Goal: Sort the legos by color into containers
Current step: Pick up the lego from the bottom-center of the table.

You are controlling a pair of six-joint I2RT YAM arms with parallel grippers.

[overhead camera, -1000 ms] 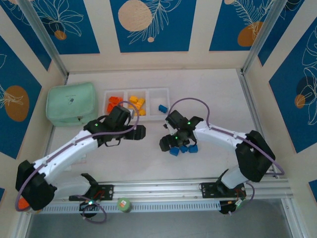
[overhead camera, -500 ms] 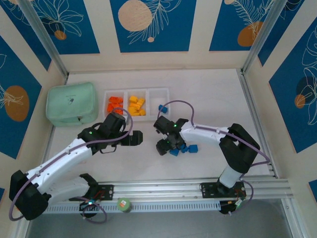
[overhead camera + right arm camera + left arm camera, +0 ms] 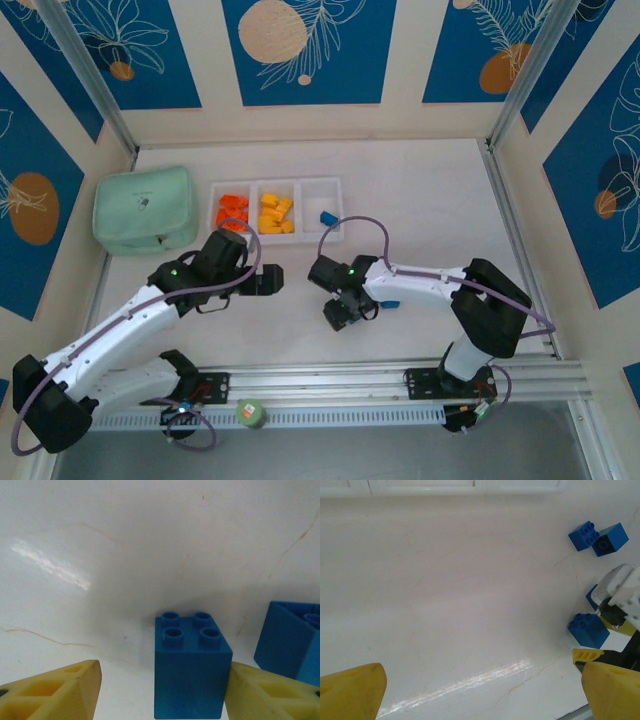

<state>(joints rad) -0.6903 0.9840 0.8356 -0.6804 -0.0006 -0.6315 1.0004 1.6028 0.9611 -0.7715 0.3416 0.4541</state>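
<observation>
Straddling a four-studded blue brick [image 3: 192,675], right yellow jaws, scratched white tabletop [image 3: 125,540].

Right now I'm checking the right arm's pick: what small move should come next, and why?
Probably close the jaws of the right gripper on the blue brick: it stands studs-up between the yellow fingers, one beside its edge, the other apart.

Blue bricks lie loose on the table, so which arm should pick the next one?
Right. The right fingers bracket a blue brick on the table. The left fingers hang open over bare table, with the blue bricks off to their right.
</observation>
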